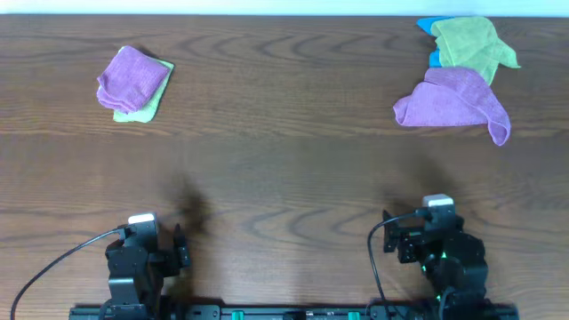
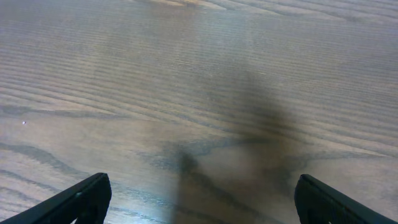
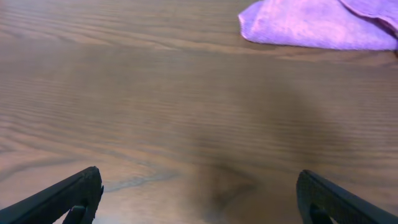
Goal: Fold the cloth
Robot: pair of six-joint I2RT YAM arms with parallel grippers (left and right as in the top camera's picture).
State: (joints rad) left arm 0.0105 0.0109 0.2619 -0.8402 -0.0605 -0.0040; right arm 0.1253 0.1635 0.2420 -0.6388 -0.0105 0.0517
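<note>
The cloth (image 1: 132,75), purple-magenta, lies folded on top of a folded light green cloth (image 1: 149,105) at the far left of the table. A slightly paler purple cloth (image 1: 452,102) lies loose and rumpled at the far right; its near edge shows in the right wrist view (image 3: 317,25). My left gripper (image 1: 181,247) (image 2: 199,202) is open and empty, low over bare wood near the front edge. My right gripper (image 1: 389,238) (image 3: 199,199) is open and empty, also near the front edge, well short of the paler cloth.
Behind the paler purple cloth lie a rumpled light green cloth (image 1: 471,43) and a blue one (image 1: 430,27), mostly covered. The wooden table (image 1: 284,160) spans the whole view. Black cables run from both wrist cameras toward the front edge.
</note>
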